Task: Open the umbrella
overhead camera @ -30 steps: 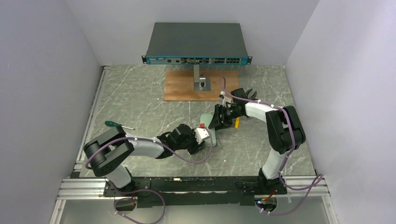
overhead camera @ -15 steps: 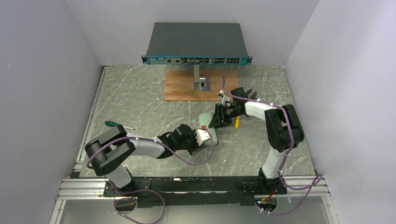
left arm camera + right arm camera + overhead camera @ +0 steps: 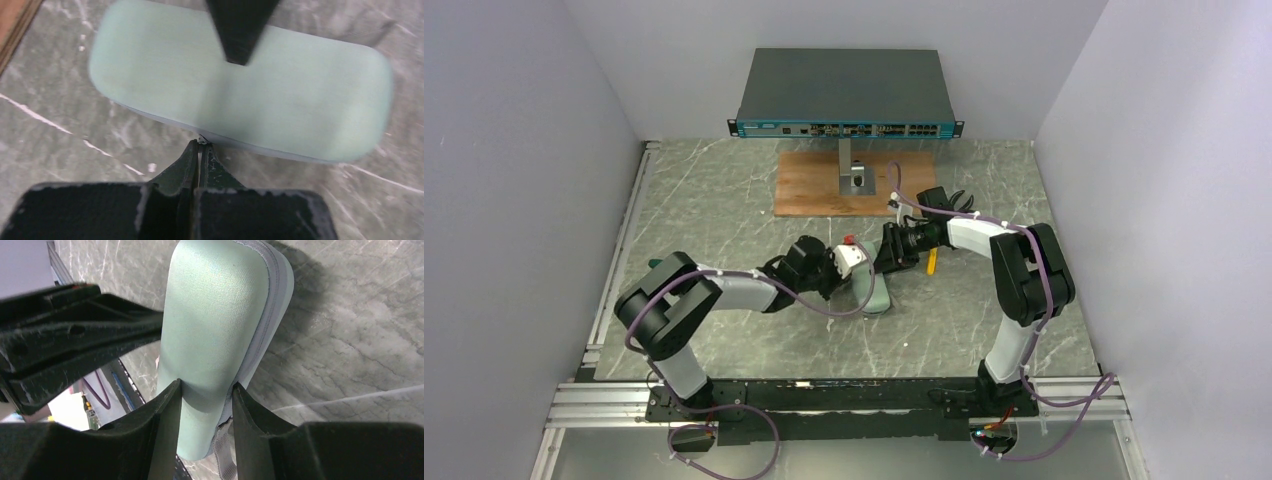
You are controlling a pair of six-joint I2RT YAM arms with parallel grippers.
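The umbrella itself is hidden; only the pale grey-green oval case [image 3: 877, 293] shows, at the table's middle. My right gripper [image 3: 887, 262] is shut on the case's far end, one finger on each side of it [image 3: 206, 390]. The case [image 3: 215, 315] stretches away from it, its grey zip seam along the right edge. My left gripper [image 3: 860, 270] is at the case's side. Its jaws are pressed together on a tiny metal zip pull [image 3: 202, 141] at the case's [image 3: 240, 95] seam. The right gripper's finger [image 3: 242, 30] reaches in from the top of the left wrist view.
A network switch [image 3: 844, 95] stands at the back on a metal post [image 3: 854, 175] on a wooden board [image 3: 809, 185]. A green-handled screwdriver [image 3: 653, 262] lies at the left, partly behind my left arm. A yellow item [image 3: 931, 262] lies under my right wrist.
My left gripper has moved toward the far side along the case's edge, and its arm has swung with it. The right gripper has kept its hold in place.
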